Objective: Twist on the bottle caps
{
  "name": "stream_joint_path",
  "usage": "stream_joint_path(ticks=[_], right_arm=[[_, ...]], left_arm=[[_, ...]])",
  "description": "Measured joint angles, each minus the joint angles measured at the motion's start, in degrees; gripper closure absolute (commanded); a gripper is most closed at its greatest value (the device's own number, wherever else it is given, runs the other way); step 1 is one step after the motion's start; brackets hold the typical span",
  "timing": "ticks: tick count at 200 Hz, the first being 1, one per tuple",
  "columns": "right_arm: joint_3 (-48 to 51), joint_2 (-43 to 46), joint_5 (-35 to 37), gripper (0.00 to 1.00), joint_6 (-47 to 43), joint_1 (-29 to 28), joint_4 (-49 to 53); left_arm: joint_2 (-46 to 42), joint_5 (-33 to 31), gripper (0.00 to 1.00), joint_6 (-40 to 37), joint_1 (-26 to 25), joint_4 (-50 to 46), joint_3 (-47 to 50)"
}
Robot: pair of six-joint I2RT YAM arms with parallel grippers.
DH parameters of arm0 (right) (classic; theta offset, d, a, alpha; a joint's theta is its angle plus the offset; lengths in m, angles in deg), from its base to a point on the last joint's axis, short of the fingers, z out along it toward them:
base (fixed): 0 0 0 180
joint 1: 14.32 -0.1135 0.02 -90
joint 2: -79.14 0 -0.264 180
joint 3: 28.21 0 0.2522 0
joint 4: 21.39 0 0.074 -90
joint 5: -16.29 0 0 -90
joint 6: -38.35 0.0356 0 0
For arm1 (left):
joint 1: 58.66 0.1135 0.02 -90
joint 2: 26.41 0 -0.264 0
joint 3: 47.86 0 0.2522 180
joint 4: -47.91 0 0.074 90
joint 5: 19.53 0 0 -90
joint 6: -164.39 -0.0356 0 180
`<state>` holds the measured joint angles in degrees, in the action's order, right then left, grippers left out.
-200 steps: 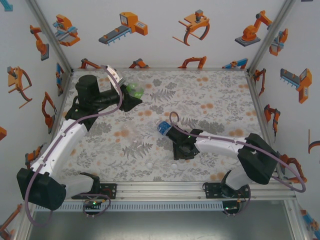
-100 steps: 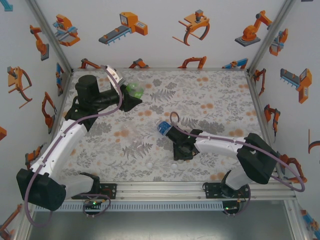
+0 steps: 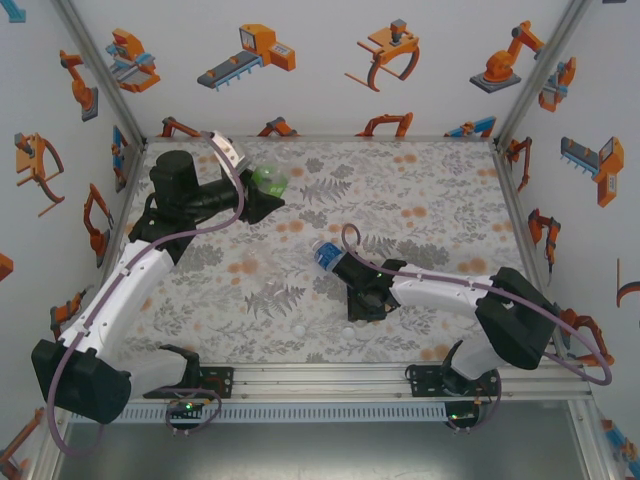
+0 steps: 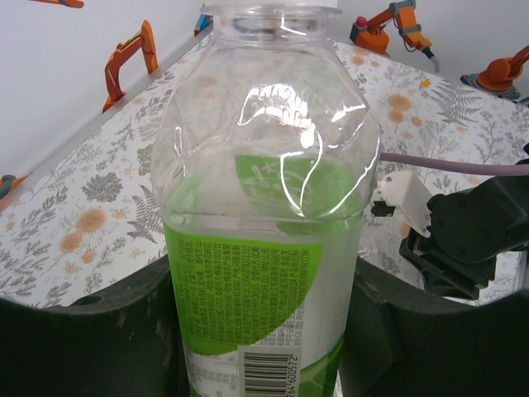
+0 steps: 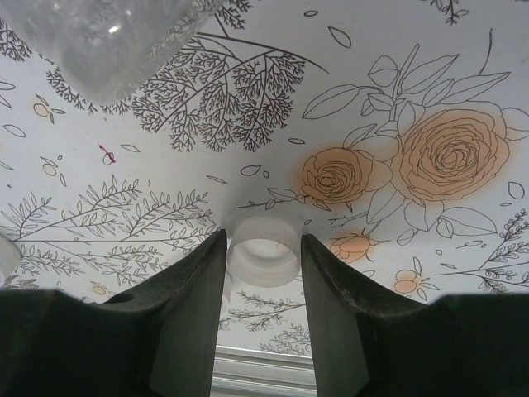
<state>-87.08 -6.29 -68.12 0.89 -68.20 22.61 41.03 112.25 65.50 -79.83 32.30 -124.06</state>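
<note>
L end effector (image 4: 263, 347) grips green-labelled clear plastic bottle (image 4: 264, 207). R end effector (image 5: 263, 244) pinches tiny white round plastic cap (image 5: 264, 263) on worktop (image 5: 430, 66). Looks early: 0 caps seen screwed on.

White walls (image 3: 320, 100) with orange robot-arm stickers (image 3: 250, 52) enclose a floral-patterned table (image 3: 420, 180)

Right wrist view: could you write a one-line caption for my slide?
Right tool pinching a white bottle cap that rests on the flower-patterned table.

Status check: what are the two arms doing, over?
Left gripper shut on green bottle. Right gripper pinching cap on table. Blue bottle close beside it.
</note>
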Motion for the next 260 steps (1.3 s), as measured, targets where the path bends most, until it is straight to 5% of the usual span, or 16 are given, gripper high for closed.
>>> stream_joint_path(ticks=[125,205,260], right_arm=[[0.00,1.03,-0.20,0.67,-0.11,0.92,1.07],[-4.00,1.18,-3.74,0.67,-13.44,23.56,3.21],[-11.02,-9.18,-6.32,0.62,-20.68,27.78,2.32]], left_arm=[[-0.02,-0.24,0.98,-0.04,-0.31,-0.13,0.00],[-0.02,-0.48,0.98,-0.48,-1.22,-0.35,0.22],[-0.02,-0.92,0.98,-0.92,-1.31,-0.46,0.22]])
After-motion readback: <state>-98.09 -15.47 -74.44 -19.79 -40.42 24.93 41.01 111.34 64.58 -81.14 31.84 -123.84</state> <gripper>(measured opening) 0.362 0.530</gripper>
